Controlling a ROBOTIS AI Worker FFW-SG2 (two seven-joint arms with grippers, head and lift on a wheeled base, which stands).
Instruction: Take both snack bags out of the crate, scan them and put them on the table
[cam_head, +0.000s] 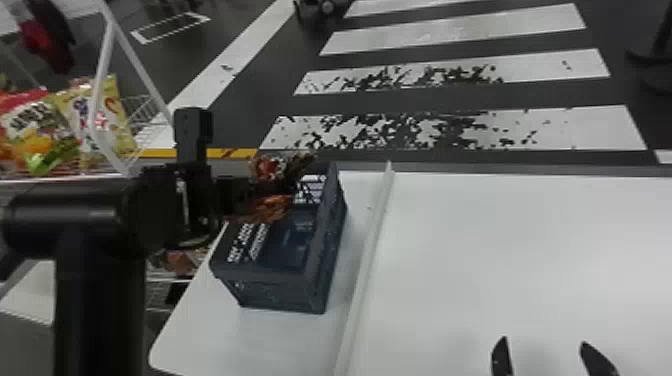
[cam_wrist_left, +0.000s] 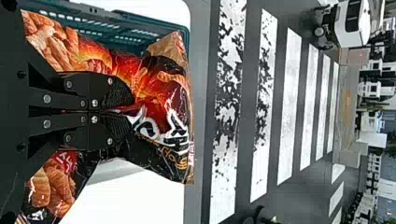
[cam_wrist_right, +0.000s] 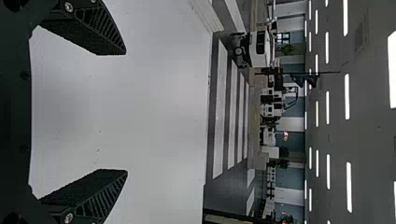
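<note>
Blue crate (cam_head: 280, 292), one snack bag (cam_wrist_left: 159, 84) pinched in left jaws, both right jaws spread open

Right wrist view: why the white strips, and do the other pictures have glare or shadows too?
Right wrist view: the strips are ceiling lights, glaring bright white. Left wrist view: the table is washed out to almost plain white, and the held snack bag has small shiny highlights. Head view: faint, soft shadows lie near the right end effector.

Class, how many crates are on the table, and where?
1. The dark blue crate stands on the table, to the left of the raised white strip. No other crate seems hidden.
</note>
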